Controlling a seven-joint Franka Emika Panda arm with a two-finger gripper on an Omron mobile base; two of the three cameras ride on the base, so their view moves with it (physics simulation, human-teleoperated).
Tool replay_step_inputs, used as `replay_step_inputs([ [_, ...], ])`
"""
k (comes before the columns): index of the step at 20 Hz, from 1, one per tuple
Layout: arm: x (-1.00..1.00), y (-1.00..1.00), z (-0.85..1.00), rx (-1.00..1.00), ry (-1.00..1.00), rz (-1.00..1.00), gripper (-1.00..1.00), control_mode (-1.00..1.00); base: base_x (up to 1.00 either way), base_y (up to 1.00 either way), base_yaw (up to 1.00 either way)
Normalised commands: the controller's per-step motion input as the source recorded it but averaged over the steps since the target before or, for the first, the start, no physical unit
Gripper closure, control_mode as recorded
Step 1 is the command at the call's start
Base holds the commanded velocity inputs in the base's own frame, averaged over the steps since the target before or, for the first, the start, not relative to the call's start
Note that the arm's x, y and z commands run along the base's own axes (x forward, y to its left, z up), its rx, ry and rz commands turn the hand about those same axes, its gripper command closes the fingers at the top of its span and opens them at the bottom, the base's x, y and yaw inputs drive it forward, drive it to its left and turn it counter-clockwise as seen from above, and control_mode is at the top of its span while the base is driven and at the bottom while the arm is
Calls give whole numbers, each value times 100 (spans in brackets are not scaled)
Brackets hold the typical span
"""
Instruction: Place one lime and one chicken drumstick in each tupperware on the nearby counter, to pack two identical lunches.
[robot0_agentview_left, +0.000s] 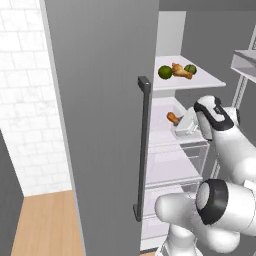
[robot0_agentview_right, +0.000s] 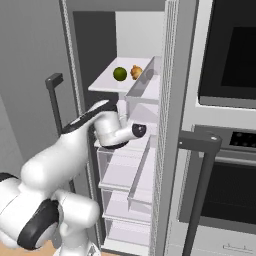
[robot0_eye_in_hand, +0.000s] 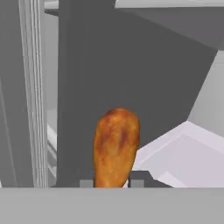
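My gripper (robot0_eye_in_hand: 111, 183) is shut on a chicken drumstick (robot0_eye_in_hand: 116, 146), orange-brown, plump end away from the hand. From the left base view the gripper (robot0_agentview_left: 178, 122) reaches into the open fridge at its middle shelf, the held drumstick (robot0_agentview_left: 172, 118) poking out leftward. On the white shelf above lie a lime (robot0_agentview_left: 165, 72), a second drumstick (robot0_agentview_left: 181, 71) and another lime (robot0_agentview_left: 190, 69). The right base view shows one lime (robot0_agentview_right: 120, 74) and the shelf drumstick (robot0_agentview_right: 136, 72). The tupperware and the counter are out of view.
The grey fridge door (robot0_agentview_left: 100, 125) with its dark bar handle (robot0_agentview_left: 144, 150) stands open to my left. White shelves and clear drawers (robot0_agentview_right: 125, 175) fill the fridge below the hand. A wall oven (robot0_agentview_right: 230, 55) is on the right.
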Motion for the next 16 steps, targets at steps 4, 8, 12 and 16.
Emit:
replay_step_inputs([
  [4, -93, 59, 100, -4, -3, -9, 100, -100, 0, 0, 0],
  [8, -89, 54, 100, -9, 1, -12, 100, -100, 0, 0, 0],
  [12, -100, 21, 100, -8, 24, -13, 100, -100, 0, 0, 0],
  [16, -96, -5, 100, 0, 45, -17, 100, -100, 0, 0, 0],
])
